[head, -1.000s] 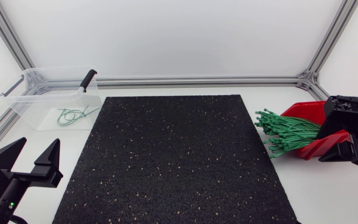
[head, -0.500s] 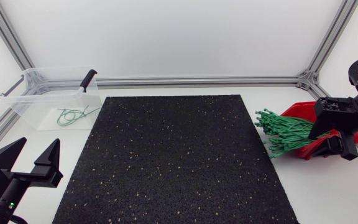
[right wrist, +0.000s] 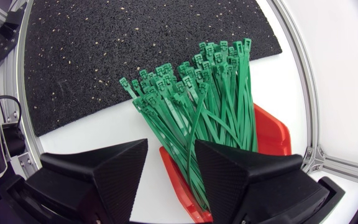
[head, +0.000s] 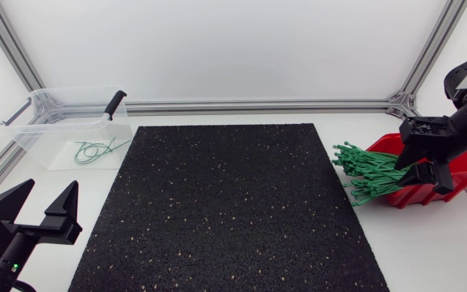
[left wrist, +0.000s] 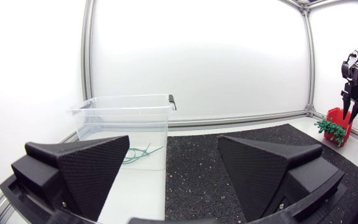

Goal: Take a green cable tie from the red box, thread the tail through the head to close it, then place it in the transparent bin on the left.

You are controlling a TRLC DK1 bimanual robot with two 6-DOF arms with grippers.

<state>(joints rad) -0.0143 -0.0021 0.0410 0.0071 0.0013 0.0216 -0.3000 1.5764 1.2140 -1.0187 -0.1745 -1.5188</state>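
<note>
The red box [head: 464, 170] stands at the table's right edge, with a bundle of green cable ties [head: 370, 172] fanning out of it toward the mat. My right gripper [head: 430, 177] hangs over the box, pointing down into the ties. In the right wrist view the right gripper [right wrist: 171, 144] has its fingers partly apart, and strands of the green cable ties [right wrist: 211, 93] run between them above the red box [right wrist: 273, 134]. My left gripper [head: 49, 191] stands wide open at the near left, holding nothing. The transparent bin [head: 36, 138] at the back left holds closed green ties [head: 96, 150].
A black speckled mat [head: 225, 203] covers the middle of the table. The bin has a black handle [head: 115, 104] on its right rim. An aluminium frame rail [head: 258, 105] runs along the back edge. The left wrist view shows the bin [left wrist: 123, 107] ahead of the left gripper [left wrist: 173, 142].
My right gripper has moved back and over the red box, turning down onto the ties, and its fingers have drawn closer together. The left arm has stayed still.
</note>
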